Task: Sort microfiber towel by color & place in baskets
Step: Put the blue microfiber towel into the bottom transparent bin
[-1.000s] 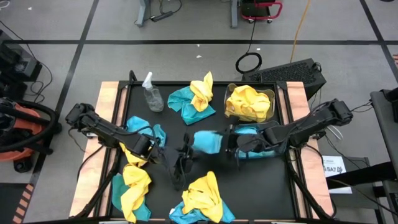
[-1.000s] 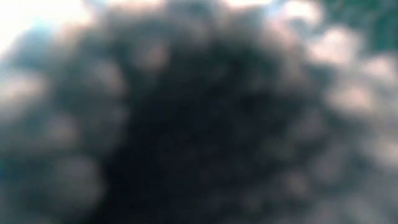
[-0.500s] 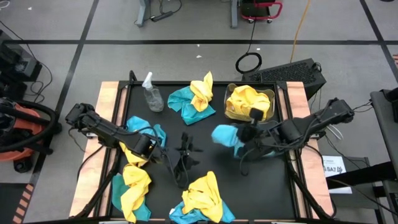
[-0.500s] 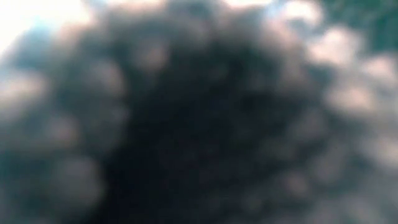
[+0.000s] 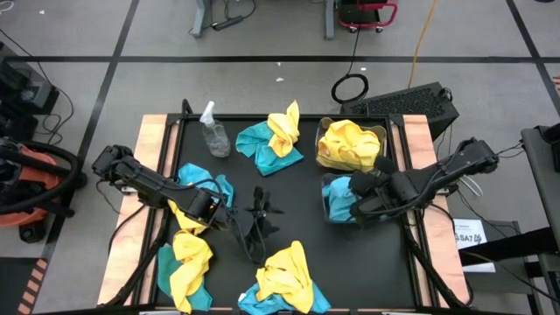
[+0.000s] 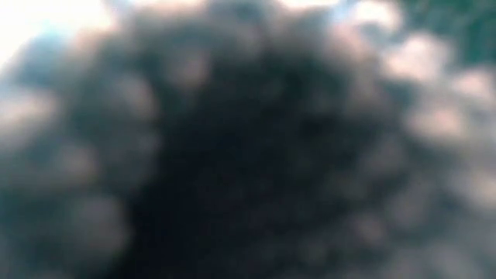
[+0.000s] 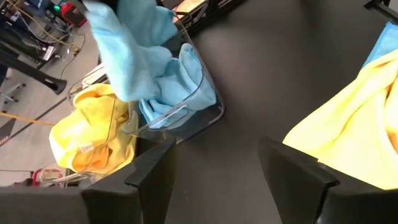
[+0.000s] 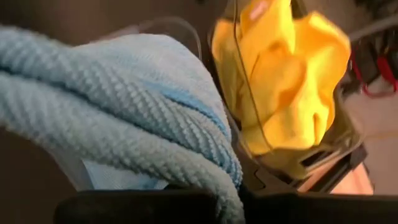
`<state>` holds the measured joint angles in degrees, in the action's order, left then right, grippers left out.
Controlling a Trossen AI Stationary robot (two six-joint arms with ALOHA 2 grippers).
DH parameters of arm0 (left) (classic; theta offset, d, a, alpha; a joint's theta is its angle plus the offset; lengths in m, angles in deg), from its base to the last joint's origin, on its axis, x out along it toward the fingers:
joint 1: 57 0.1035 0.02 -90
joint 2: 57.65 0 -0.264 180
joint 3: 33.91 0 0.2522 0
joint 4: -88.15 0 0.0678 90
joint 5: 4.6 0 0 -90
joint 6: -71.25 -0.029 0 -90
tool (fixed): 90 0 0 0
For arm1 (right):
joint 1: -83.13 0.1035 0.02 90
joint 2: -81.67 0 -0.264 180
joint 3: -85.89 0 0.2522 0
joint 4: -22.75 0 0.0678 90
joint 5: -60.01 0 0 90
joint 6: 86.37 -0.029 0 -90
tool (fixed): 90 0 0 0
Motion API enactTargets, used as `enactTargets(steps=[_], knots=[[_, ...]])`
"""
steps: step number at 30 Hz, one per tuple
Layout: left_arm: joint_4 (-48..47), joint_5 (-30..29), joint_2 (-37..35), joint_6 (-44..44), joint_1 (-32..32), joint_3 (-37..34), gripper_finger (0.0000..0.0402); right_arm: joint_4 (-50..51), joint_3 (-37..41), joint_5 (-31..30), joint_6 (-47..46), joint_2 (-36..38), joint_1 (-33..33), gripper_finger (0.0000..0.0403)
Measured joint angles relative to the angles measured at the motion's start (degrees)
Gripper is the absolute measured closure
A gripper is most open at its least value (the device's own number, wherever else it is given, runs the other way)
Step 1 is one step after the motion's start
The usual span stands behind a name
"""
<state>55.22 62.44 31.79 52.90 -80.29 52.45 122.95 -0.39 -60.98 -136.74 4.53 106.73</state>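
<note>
My right gripper [image 5: 357,191] is shut on a teal microfiber towel [image 5: 337,194] over the clear basket [image 7: 186,115] that holds teal cloth, at the table's right. Just beyond it stands the second basket [image 5: 352,145], filled with yellow towels. My left gripper [image 5: 260,214] stands open over bare table at the middle, with nothing between its fingers [image 7: 149,171]. Loose yellow and teal towels lie in piles at the far middle [image 5: 276,140], near middle [image 5: 284,278] and left [image 5: 188,261]. My right gripper holds the teal towel by a bunched upper part [image 8: 143,143], in several folds, slanting down from the table's right side. The cloth wraps over the fingers and hides where they meet it. The towel hangs below, its lower end [image 7: 146,93] still above the teal basket.
A clear spray bottle [image 5: 213,131] stands at the far left of the black mat. A teal towel [image 5: 208,184] lies under my left arm. Wooden strips [image 5: 149,166] edge the table's left and right. The low view is covered by a dark blur.
My right gripper has carried the teal towel from the table's middle toward the right edge and tipped downward; the towel now hangs over the teal basket. My left gripper has opened its fingers and stayed in place.
</note>
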Motion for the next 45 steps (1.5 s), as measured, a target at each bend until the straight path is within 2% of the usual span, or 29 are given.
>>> enactTargets(steps=[6, 10, 37, 45], knots=[[1.1, 0.0, 0.0, 0.0, 0.0, 0.0, 0.0168, -0.1, 6.0, 4.1, -2.0, 0.0, -1.6, 0.0403], [1.1, 0.0, 0.0, 0.0, 0.0, 0.0, 0.0168, 0.0, 7.9, 4.4, -3.2, 0.0, -1.8, 0.0403], [1.1, 0.0, 0.0, 0.0, 0.0, 0.0, 0.0168, -3.1, 8.7, 4.0, -1.6, 0.0, -2.3, 0.0402], [1.1, 0.0, 0.0, 0.0, 0.0, 0.0, 0.0168, -12.8, 18.8, 11.9, -2.1, 0.0, -5.8, 0.0402]])
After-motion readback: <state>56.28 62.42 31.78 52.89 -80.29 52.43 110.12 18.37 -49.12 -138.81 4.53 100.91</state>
